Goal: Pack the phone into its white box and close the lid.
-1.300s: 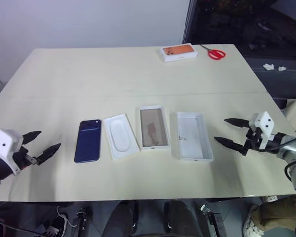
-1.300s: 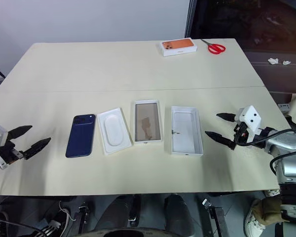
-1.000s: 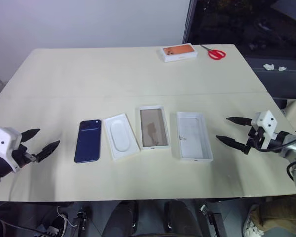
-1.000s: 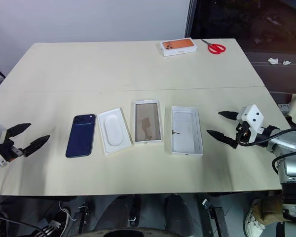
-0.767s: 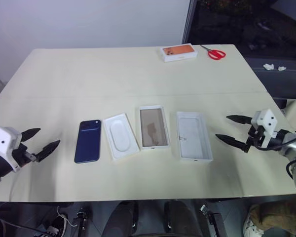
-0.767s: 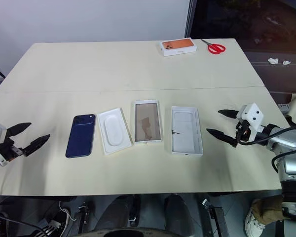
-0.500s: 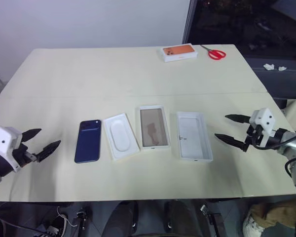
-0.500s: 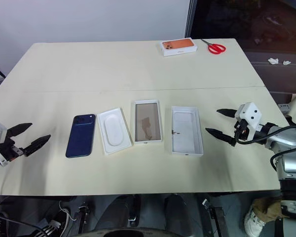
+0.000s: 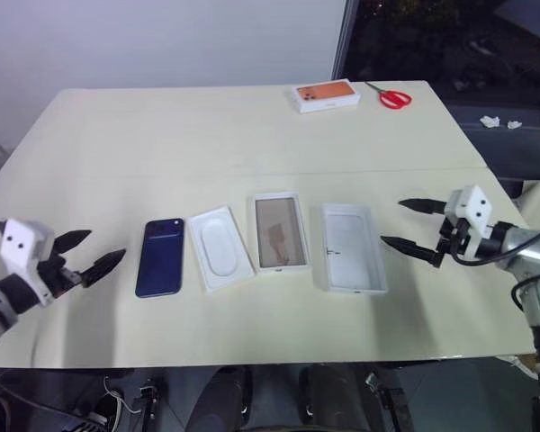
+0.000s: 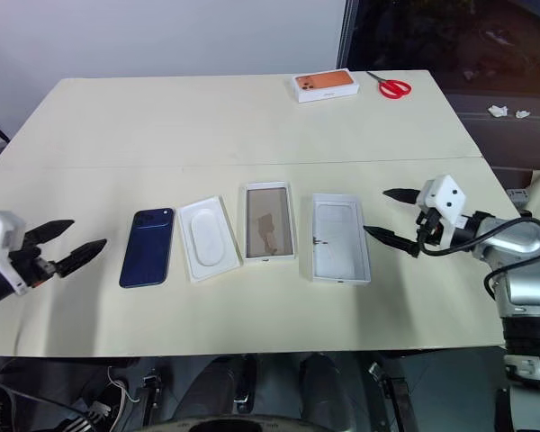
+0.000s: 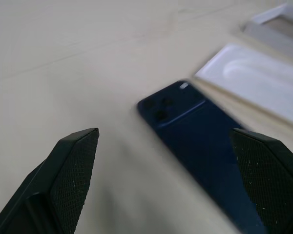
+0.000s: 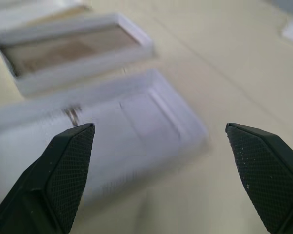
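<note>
Phone [image 9: 160,256] is lying flat on the table [image 9: 252,135] at the left end of the row, then an insert [image 9: 220,247], the box [image 9: 281,231] and the upturned lid [image 9: 353,247], with both the left gripper [image 9: 94,255] and right gripper [image 9: 412,227] empty, jaws wide apart.

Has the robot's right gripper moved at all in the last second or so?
Yes. The right gripper has come in toward the lid, open, its lower fingertip now near the lid's edge.

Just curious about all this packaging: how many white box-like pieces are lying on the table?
4: a white insert with a rounded recess beside the phone, a brown-floored white tray, a plain white upturned lid, and a far closed box with an orange picture.
</note>
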{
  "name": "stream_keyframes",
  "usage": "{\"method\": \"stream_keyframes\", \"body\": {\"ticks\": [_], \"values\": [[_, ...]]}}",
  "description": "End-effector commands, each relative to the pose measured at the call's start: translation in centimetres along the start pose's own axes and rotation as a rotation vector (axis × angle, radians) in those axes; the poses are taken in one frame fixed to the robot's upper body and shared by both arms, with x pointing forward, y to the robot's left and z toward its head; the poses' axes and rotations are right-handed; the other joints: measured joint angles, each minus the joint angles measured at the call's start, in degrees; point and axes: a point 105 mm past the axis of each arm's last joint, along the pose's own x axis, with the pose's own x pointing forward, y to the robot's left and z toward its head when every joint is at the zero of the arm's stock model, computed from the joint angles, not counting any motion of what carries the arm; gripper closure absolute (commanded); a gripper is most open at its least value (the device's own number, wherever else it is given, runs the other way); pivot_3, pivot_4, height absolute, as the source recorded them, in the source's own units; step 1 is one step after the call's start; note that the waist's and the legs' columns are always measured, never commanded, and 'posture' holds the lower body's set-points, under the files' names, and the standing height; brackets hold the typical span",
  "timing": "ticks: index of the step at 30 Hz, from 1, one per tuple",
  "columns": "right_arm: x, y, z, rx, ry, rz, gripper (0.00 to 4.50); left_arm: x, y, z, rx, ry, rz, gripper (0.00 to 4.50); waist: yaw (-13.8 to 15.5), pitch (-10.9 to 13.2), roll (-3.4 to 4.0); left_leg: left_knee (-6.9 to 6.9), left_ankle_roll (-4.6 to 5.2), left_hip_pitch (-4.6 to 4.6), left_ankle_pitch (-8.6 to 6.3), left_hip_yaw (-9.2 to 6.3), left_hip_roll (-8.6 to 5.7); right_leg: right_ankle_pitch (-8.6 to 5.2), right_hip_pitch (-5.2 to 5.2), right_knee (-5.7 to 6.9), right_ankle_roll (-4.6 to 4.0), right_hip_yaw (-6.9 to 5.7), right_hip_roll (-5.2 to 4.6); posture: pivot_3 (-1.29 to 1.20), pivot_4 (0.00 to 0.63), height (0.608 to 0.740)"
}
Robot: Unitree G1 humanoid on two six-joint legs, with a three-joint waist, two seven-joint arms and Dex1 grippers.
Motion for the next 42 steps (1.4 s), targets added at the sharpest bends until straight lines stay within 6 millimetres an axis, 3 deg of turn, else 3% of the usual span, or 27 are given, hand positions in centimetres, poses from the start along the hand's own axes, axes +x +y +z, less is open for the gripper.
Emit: {"method": "stream_keyframes", "body": {"ticks": [1, 4, 6, 11, 17, 29, 39, 42], "values": [[1.4, 1.4, 2.2, -0.094, -0.034, 0.079, 0.02, 1.0, -1.9, 1.2, -0.067, -0.029, -0.039, 0.05, 0.00, 0.00, -0.01, 0.00, 0.00, 0.00, 0.00, 0.00, 0.00, 0.00, 0.00, 0.00, 0.00, 0.00, 0.00, 0.00, 0.150, 0.740], [2.4, 2.8, 3.0, -0.114, -0.041, 0.153, 0.02, 2.0, -3.6, 1.6, -0.204, -0.027, -0.074, 0.05, 0.01, 0.00, -0.01, 0.03, 0.01, 0.00, -0.01, 0.00, -0.01, 0.00, 0.00, 0.00, 0.01, 0.00, 0.01, 0.00, 0.150, 0.740], [3.2, 3.4, 3.8, -0.131, -0.060, 0.190, 0.02, 3.0, -4.4, 0.9, -0.206, 0.019, -0.046, 0.05, 0.08, 0.00, -0.01, 0.05, 0.01, 0.00, -0.01, -0.01, -0.01, 0.01, 0.02, 0.02, 0.01, 0.00, 0.02, 0.00, 0.150, 0.740], [4.7, 3.4, 5.3, -0.153, -0.109, 0.214, 0.02, 4.9, -5.6, -0.5, -0.348, 0.079, 0.028, 0.05, 0.08, 0.00, -0.03, 0.08, 0.01, 0.01, 0.00, -0.01, -0.01, 0.01, 0.00, 0.07, 0.02, 0.00, 0.06, 0.00, 0.150, 0.740], [5.3, 3.4, 5.1, -0.151, -0.115, 0.213, 0.02, 6.4, -9.4, -1.5, -0.582, 0.139, -0.035, 0.05, 0.23, 0.01, -0.10, 0.14, 0.00, 0.01, 0.00, -0.02, -0.05, 0.01, 0.03, 0.08, 0.02, -0.01, 0.07, 0.00, 0.150, 0.740], [5.5, 3.2, 4.8, -0.153, -0.122, 0.181, 0.02, 8.0, -9.8, -2.1, -0.796, 0.201, -0.056, 0.05, 0.12, -0.01, -0.09, 0.14, -0.08, 0.08, 0.05, -0.03, -0.04, 0.01, 0.07, 0.16, 0.02, 0.00, 0.13, 0.00, 0.150, 0.740], [5.5, 3.1, 4.7, -0.163, -0.116, 0.158, 0.02, 9.4, -10.0, -2.5, -0.861, 0.207, -0.055, 0.05, 0.29, -0.03, -0.08, 0.15, -0.29, 0.09, 0.17, -0.03, -0.05, 0.01, 0.09, 0.16, 0.02, 0.00, 0.12, 0.00, 0.150, 0.740], [5.5, 3.0, 4.7, -0.168, -0.115, 0.150, 0.00, 9.5, -10.1, -2.8, -0.866, 0.212, -0.051, 1.31, 0.31, -0.03, -0.08, 0.15, -0.29, 0.09, 0.17, -0.03, -0.07, 0.01, 0.10, 0.15, 0.02, 0.00, 0.11, 0.00, 0.150, 0.740]]}}
